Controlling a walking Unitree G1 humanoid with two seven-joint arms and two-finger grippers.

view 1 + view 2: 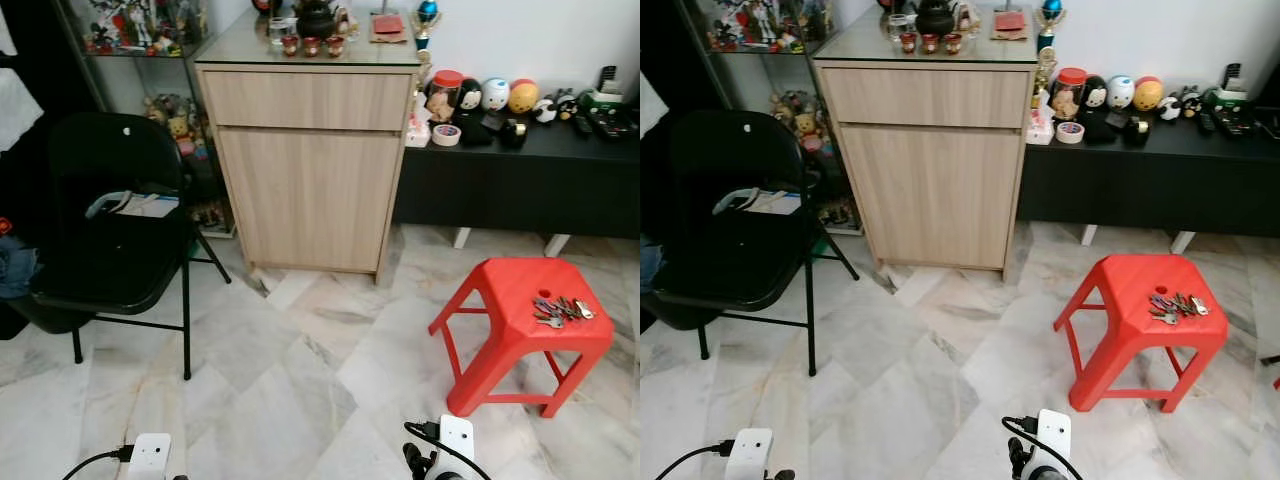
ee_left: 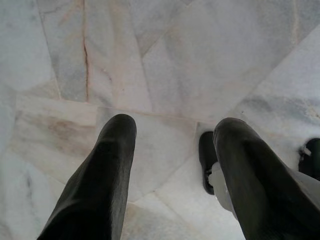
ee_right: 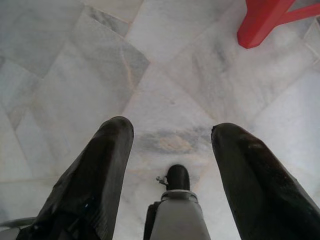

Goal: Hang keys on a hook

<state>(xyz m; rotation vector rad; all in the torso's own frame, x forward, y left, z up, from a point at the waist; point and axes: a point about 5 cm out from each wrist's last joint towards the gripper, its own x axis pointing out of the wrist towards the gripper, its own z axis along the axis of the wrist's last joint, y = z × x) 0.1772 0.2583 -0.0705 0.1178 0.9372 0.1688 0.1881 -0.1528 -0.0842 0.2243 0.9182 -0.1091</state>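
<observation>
One bunch of keys (image 1: 560, 311) lies on the red stool (image 1: 500, 285), near the seat's right edge. Stool stands on the marble floor (image 1: 290, 380), right of and in front of the wood cabinet (image 1: 305, 170). Small cups and a dark teapot (image 1: 316, 18) sit on the cabinet's glass top. Black low worktop (image 1: 520, 175) runs right of the cabinet, against the white wall, carrying round figurines, a tape roll (image 1: 446, 134) and remotes. Black folding chair (image 1: 110, 240) stands left of the cabinet, papers (image 1: 140, 205) on its seat. Glass shelf with toys sits behind the chair, left of the cabinet.

Both arms hang low, well in front of the cabinet. Left gripper (image 2: 172, 150) points down at bare floor, fingers (image 2: 107, 170) spread wide, holding nothing. Right gripper (image 3: 172, 145) also points at the floor, fingers (image 3: 100, 175) wide apart and empty; a stool leg (image 3: 262, 20) shows beyond them in the right wrist view. No contact between either gripper and the keys; stool is well apart from both.
</observation>
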